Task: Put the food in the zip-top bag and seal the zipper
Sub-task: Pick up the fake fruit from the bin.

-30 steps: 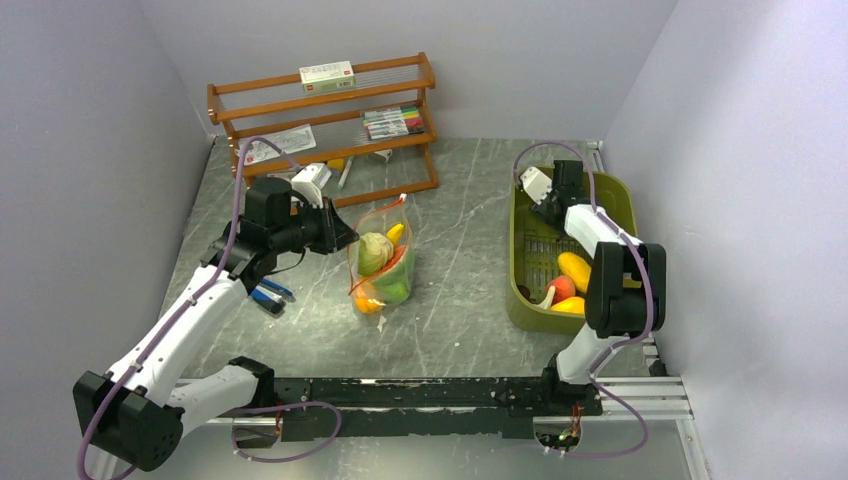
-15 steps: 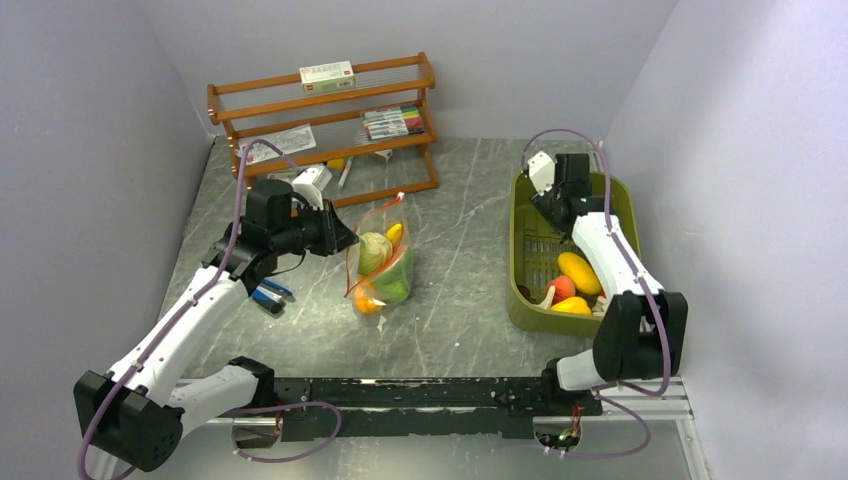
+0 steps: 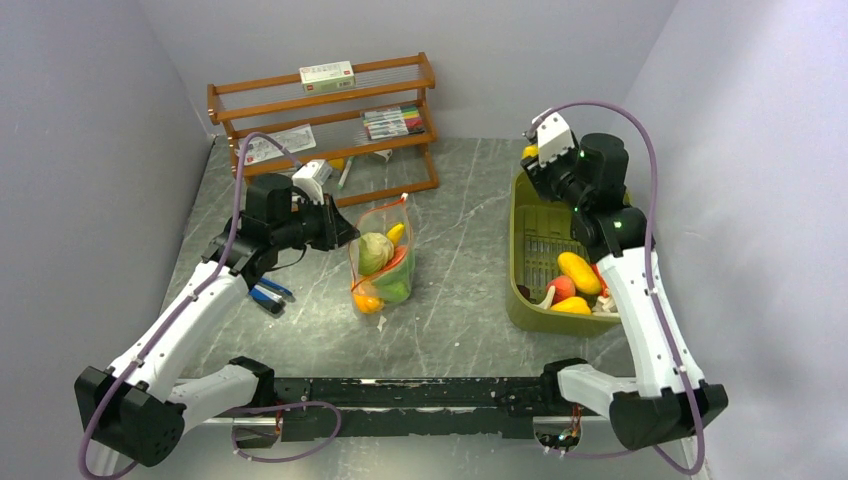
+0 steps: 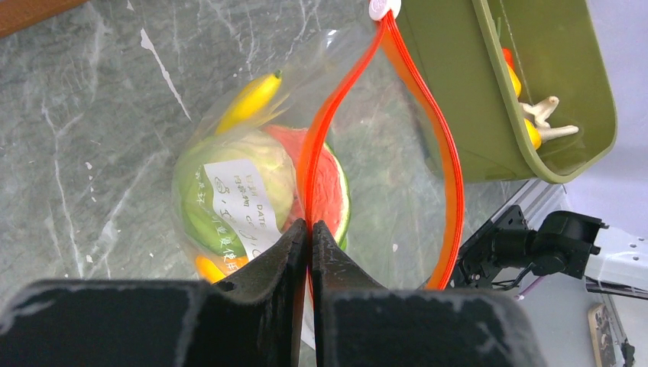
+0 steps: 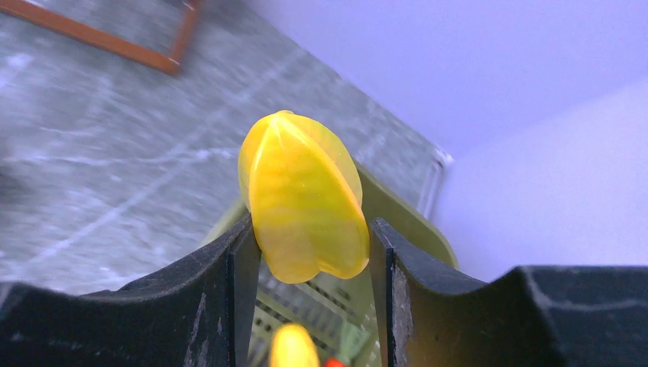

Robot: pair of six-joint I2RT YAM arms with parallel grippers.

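The clear zip-top bag lies mid-table with its mouth open. It holds food: a green cabbage, a yellow banana, a watermelon slice and an orange piece. My left gripper is shut on the bag's red-orange zipper strip, as the left wrist view shows. My right gripper is shut on a yellow star fruit and holds it in the air above the far left corner of the olive-green bin.
The bin still holds yellow and red toy pieces. A wooden rack with marker pens and a box stands at the back left. A blue item lies under the left arm.
My right arm has risen out of the bin, lifting the yellow star fruit. The left arm and the bag have stayed put.
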